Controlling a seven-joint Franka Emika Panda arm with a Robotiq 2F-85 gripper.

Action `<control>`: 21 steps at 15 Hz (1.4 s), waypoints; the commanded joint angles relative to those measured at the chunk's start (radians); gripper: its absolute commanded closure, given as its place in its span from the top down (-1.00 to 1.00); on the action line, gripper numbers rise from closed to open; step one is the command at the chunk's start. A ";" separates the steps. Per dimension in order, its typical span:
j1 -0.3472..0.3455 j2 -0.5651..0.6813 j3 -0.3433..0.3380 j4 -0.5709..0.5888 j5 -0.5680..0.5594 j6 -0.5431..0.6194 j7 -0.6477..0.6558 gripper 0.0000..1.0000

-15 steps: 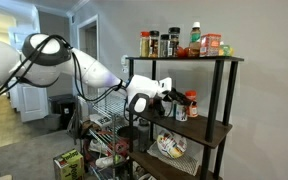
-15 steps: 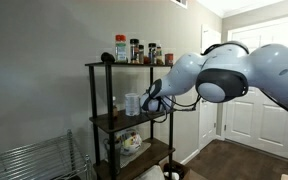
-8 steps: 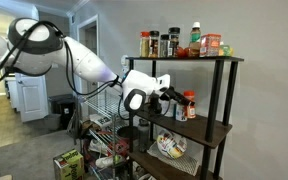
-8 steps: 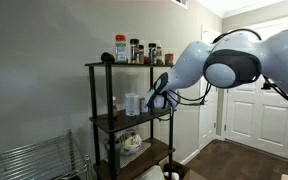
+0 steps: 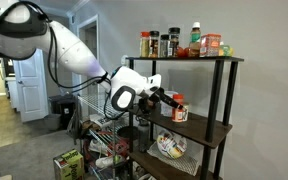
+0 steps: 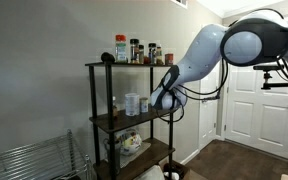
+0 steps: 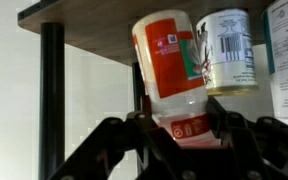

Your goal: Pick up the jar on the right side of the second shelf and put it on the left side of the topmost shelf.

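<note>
One robot arm [image 5: 79, 55], one shelving unit [image 5: 222, 100], one wire rack [image 6: 29, 160], one white tub [image 6: 132, 103], two red-topped jars [image 5: 179, 107].

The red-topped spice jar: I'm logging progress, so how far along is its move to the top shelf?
Done: in the wrist view the gripper is shut on the jar at its red top. In hand: the jar is at the level of the second shelf; whether it is clear of the board I cannot tell. Left: raise it, set it on the left side of the topmost shelf, release.
</note>
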 commanded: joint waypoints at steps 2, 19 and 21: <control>0.093 -0.141 -0.078 -0.190 -0.047 0.000 -0.022 -0.41; 0.249 -0.194 -0.231 -0.305 -0.022 -0.001 0.000 0.09; 0.249 -0.194 -0.231 -0.305 -0.022 -0.001 0.000 0.09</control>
